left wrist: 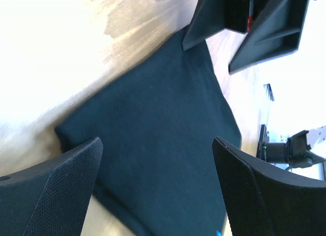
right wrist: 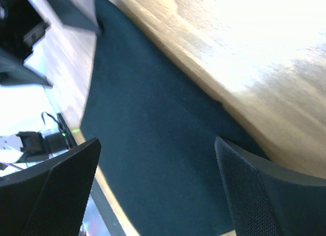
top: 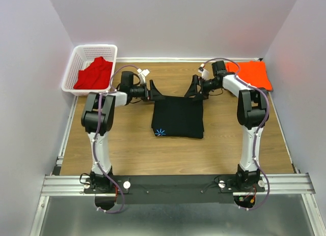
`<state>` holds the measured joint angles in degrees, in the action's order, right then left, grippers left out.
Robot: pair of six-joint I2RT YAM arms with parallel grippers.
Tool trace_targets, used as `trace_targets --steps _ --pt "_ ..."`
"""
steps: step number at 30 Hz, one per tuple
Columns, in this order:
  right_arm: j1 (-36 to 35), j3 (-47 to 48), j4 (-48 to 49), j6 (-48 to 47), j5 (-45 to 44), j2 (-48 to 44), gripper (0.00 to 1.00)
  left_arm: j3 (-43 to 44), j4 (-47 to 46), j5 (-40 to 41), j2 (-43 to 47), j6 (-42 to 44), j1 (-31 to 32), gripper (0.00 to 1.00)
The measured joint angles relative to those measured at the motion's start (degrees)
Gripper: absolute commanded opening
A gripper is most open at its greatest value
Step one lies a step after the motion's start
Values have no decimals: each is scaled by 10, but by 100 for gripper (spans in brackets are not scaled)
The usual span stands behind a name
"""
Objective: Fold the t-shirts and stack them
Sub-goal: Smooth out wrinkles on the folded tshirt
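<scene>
A black t-shirt (top: 178, 117) lies folded into a flat rectangle in the middle of the table, a small blue mark at its near left corner. My left gripper (top: 155, 91) hovers open just above its far left corner, and my right gripper (top: 194, 88) hovers open above its far right corner. Black cloth (left wrist: 158, 144) fills the gap between the left jaws, untouched. The right wrist view shows the same shirt (right wrist: 153, 159) below the spread jaws. An orange t-shirt (top: 252, 74) lies folded at the far right. A red t-shirt (top: 94, 73) sits crumpled in the basket.
A white mesh basket (top: 76, 63) stands at the far left corner of the wooden table (top: 127, 149). White walls close in the back and both sides. A metal rail (top: 178, 184) carries both arm bases along the near edge.
</scene>
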<state>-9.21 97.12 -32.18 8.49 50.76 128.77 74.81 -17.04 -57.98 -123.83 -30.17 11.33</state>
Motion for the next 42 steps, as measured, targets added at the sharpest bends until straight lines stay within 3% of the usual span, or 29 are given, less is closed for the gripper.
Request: trace_targets --steps 6,10,13,16,19,22,27,31,37,40,42 --pt "1 -62 24 74 4 -95 100 -110 18 2 167 -15 5 96" --pt "-14 -146 56 143 9 -187 100 -157 -32 -2 238 -42 35 96" --pt "-40 -190 78 172 19 -199 100 -193 -63 -3 214 -70 74 96" --pt "-55 -196 88 177 31 -141 100 -192 -67 -4 143 -82 93 96" --pt "-32 -195 88 185 64 -68 100 -188 -74 -22 80 -95 74 96" --pt "-4 -175 68 174 86 -53 100 -177 -67 -20 80 -79 49 96" --pt "33 -131 40 126 55 -53 100 -174 -23 -7 105 -23 30 96" --pt "38 -152 30 120 59 -86 100 -201 12 3 191 10 50 96" --pt "-27 -267 26 142 98 -219 100 -235 9 -11 289 1 118 96" --pt "-75 -309 33 143 107 -234 100 -255 5 -18 282 -3 129 96" --pt "-97 -341 31 140 110 -193 100 -268 9 -19 242 -5 126 96"
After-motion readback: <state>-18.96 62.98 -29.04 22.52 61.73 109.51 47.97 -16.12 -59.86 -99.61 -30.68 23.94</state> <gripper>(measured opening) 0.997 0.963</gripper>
